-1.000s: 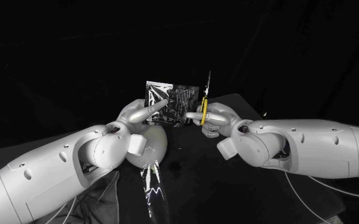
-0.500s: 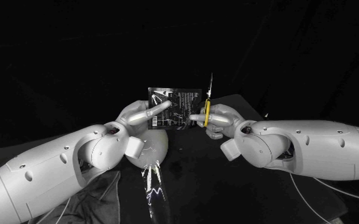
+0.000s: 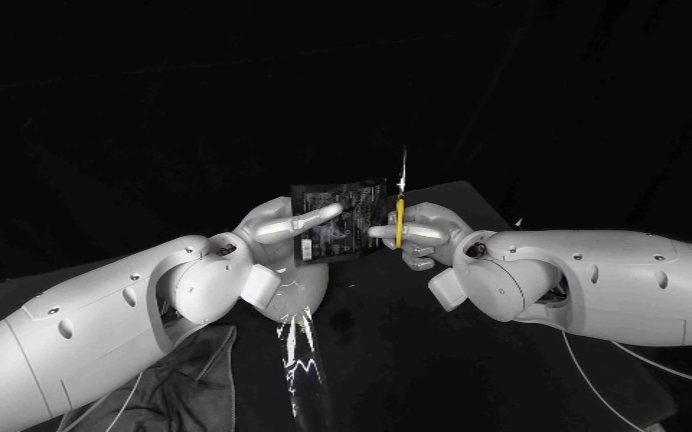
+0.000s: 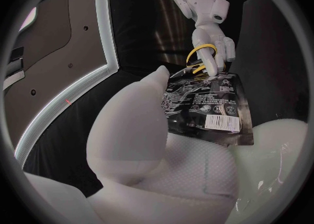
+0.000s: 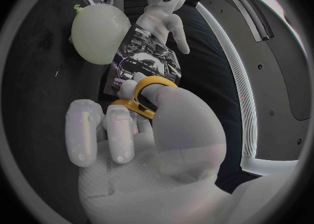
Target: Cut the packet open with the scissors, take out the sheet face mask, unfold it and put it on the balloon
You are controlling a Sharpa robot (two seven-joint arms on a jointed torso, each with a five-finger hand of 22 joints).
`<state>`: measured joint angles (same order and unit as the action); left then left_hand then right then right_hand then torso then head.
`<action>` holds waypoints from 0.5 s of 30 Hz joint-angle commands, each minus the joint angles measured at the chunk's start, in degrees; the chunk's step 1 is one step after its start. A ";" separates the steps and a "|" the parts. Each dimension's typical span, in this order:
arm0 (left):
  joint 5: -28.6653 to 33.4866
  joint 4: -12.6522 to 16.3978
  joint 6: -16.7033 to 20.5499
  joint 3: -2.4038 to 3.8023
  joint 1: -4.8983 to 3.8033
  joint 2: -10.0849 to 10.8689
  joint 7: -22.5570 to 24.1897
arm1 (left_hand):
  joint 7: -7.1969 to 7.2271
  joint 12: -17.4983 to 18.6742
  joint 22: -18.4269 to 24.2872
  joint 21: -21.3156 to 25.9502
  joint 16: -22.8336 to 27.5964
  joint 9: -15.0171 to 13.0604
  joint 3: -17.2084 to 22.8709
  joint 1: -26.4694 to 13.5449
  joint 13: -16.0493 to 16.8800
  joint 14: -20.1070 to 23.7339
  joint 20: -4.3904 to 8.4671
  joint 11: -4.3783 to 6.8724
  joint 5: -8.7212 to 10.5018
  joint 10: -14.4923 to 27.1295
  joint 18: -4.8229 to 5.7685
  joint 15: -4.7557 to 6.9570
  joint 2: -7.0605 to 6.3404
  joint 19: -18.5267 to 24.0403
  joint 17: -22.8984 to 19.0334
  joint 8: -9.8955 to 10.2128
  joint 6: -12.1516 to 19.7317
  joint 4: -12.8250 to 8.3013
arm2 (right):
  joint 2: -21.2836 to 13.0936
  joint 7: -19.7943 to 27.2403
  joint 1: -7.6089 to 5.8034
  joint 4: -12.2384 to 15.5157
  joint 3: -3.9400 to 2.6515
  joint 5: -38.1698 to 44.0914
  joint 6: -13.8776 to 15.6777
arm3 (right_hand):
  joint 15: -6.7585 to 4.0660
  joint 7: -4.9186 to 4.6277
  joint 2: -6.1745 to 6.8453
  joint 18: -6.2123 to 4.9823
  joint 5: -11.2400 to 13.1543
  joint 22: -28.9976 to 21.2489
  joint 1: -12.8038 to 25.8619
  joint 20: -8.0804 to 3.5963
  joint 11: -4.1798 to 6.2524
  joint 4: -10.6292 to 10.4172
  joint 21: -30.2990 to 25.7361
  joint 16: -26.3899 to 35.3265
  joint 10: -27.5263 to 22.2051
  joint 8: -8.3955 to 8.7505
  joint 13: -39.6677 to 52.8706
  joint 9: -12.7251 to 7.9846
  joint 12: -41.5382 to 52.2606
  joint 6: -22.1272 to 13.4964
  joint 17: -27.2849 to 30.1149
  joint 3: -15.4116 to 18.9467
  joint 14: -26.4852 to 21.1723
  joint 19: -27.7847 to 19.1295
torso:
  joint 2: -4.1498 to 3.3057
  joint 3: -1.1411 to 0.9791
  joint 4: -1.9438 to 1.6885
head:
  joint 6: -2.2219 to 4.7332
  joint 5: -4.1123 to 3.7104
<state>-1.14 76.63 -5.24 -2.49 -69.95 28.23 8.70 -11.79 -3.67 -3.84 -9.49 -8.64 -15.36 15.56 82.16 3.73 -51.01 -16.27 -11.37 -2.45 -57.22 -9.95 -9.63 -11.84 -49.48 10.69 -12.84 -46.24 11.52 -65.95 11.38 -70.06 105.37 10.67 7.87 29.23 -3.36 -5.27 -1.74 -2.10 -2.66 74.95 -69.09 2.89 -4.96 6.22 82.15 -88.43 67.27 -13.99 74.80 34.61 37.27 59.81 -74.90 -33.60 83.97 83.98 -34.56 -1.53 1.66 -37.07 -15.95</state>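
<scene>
Fingers (image 3: pixel 323 213) of your left hand (image 3: pixel 277 234) pinch the packet (image 3: pixel 340 220) and hold it upright. Its dark face carries fine print and a white barcode label, too small to read. You cannot see inside it. Your right hand (image 3: pixel 427 232) grips the scissors (image 3: pixel 398 216) through their yellow loops, blades up at the packet's edge beside those fingers. The balloon (image 5: pixel 98 31) lies just below the left fingers.

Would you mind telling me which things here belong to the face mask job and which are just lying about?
Belonging to the job:
the packet, held up by the left hand;
the scissors with yellow handles, held by the right hand beside the packet's edge;
the pale balloon.

Lying about:
a crinkled clear plastic sheet;
a grey cloth next to it.
</scene>
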 commanded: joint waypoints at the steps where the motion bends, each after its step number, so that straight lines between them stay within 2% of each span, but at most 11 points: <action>1: 3.98 -0.07 -5.25 0.07 -0.08 -0.30 -1.50 | -0.88 -0.24 -0.35 -1.03 0.25 0.10 -0.74 1.22 -0.01 -0.37 0.57 0.31 -0.31 0.10 -0.77 0.12 0.40 -2.52 -0.09 0.33 0.22 0.01 | 0.30 -1.68 -0.06 -0.18 -0.06 2.72 0.56 | -0.49 1.29 -0.40 -0.21 -0.13 9.83 0.46 -0.24 5.58 -0.04 -0.30 0.00 20.21 -0.41 1.24 0.21 40.54 1.54 -10.04 -0.47 5.00 -0.05 | 0.04 -0.01 0.00 | -0.01 0.32; 8: 5.66 -0.06 -6.40 0.06 -0.10 -0.55 -1.99 | 0.06 -0.12 0.14 -0.17 0.79 0.16 -1.38 2.37 -0.05 0.14 0.48 0.48 -0.31 0.13 -0.68 0.03 0.82 -2.45 -0.30 0.36 0.22 -0.25 | 0.81 -1.70 -0.06 -0.34 -0.08 2.65 1.35 | -0.49 1.30 -0.40 -0.21 -0.13 9.83 0.52 -0.25 5.58 -0.01 -0.31 0.00 20.20 -0.44 1.20 0.25 40.51 1.54 -10.03 -0.52 5.00 -0.05 | -0.01 0.00 -0.06 | 0.21 0.58; 15: 5.95 -0.03 -5.46 0.05 -0.10 -0.67 -1.74 | -0.31 0.04 0.24 0.90 1.42 0.33 -2.22 3.35 -0.09 0.75 0.12 0.04 -0.30 0.81 -0.63 -0.30 1.15 -1.92 -0.53 0.67 0.67 -0.36 | 0.80 -1.24 -0.10 0.07 -0.20 1.92 2.27 | -0.49 1.30 -0.40 -0.23 -0.13 9.80 0.59 -0.25 5.58 0.01 -0.36 0.00 20.18 -0.47 1.07 0.29 40.40 1.54 -10.03 -0.57 5.00 -0.09 | 0.03 0.02 -0.09 | 0.45 0.77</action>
<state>3.14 76.29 -8.78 -2.52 -69.96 27.82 6.77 -11.75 -3.66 -3.63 -8.85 -7.47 -15.09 13.65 85.00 3.71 -50.68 -16.05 -11.46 -2.45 -56.71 -10.25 -9.95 -10.66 -51.54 10.20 -12.40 -45.81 11.21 -65.17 9.95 -70.11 105.30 10.54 9.45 30.58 -3.48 -5.09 -1.51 -2.10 -2.64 74.92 -68.30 2.89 -4.95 6.14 82.15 -88.42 67.28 -14.39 74.80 34.90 37.27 59.62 -74.95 -33.78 83.85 83.96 -34.54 -1.52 1.60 -36.72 -15.25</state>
